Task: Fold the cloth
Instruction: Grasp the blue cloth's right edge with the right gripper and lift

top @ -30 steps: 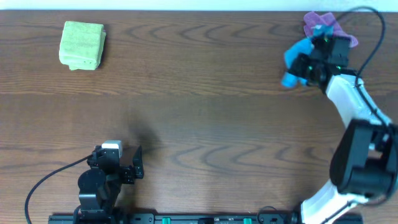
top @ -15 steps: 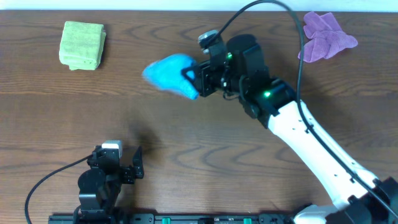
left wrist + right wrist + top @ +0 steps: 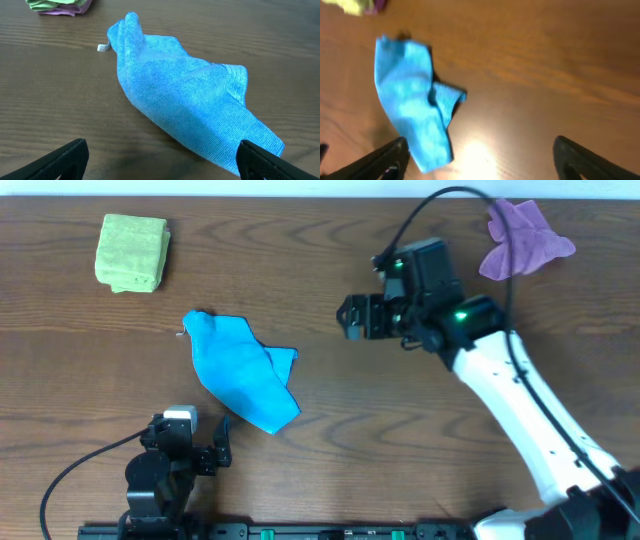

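A blue cloth lies crumpled on the brown table, left of centre; it also shows in the left wrist view as the blue cloth and in the right wrist view as the blue cloth. My right gripper hangs above the table to the cloth's right, open and empty, apart from the cloth. My left gripper rests near the front edge just below the cloth, open, with nothing between its fingers.
A folded green cloth sits at the back left, on a pink one that shows beneath it in the left wrist view. A purple cloth lies crumpled at the back right. Bare wood table surrounds the blue cloth.
The right arm swung the blue cloth from the back right across to the left, then let it go; the cloth has dropped onto the table and the right gripper has opened. Left arm unmoved.
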`<state>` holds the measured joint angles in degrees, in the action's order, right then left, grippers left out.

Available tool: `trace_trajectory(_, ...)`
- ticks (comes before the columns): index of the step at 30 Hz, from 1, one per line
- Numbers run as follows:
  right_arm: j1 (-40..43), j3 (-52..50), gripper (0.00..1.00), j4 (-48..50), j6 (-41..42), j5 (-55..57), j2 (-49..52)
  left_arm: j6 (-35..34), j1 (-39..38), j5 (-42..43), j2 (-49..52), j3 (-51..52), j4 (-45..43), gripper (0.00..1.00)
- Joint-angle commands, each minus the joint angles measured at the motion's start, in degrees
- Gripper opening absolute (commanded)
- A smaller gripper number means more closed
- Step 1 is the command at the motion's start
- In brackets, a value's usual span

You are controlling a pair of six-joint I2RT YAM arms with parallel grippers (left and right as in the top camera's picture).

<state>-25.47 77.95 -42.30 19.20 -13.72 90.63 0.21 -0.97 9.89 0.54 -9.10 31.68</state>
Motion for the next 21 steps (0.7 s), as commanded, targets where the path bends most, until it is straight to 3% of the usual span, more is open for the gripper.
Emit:
trace_trajectory(1, -4.1, -0.9, 0.84, -0.2, -5.3, -2.7, 4.9, -0.2, -0.1, -0.2, -0.3, 0.6, -0.1, 0.95)
trace_trajectory(6, -9.3, -0.9, 0.6, 1.9, -8.8, -6.9, 11.8, -0.2, -0.1, -0.2, -0.3, 0.6, -0.1, 0.95)
trace_trajectory(21, -14.6, -0.9, 0.55, 15.2, -5.9, -4.7, 24.4, -0.2, -0.1, -0.2, -0.3, 0.6, -0.1, 0.95)
